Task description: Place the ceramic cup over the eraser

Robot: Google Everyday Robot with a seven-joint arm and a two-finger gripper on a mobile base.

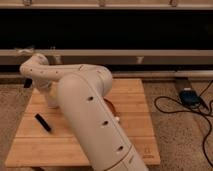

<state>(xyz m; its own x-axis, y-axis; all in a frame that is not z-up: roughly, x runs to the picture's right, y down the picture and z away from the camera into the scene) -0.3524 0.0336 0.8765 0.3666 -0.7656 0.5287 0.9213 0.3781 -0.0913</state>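
The eraser (42,122) is a slim black bar lying at the left front of the wooden board (135,135). My big white arm (90,120) rises from the bottom middle, bends left, and points down at the board's left rear. The gripper (50,102) is at that lower end, just above the board and a short way behind and right of the eraser. A pale white shape sits there. I cannot tell whether it is the ceramic cup or part of the gripper, and no cup shows on its own anywhere else.
An orange-brown round object (111,106) and a small white thing (117,119) peek out from behind the arm at mid-board. A blue device (189,96) with black cables (172,107) lies on the carpet to the right. A dark wall with rails runs along the back.
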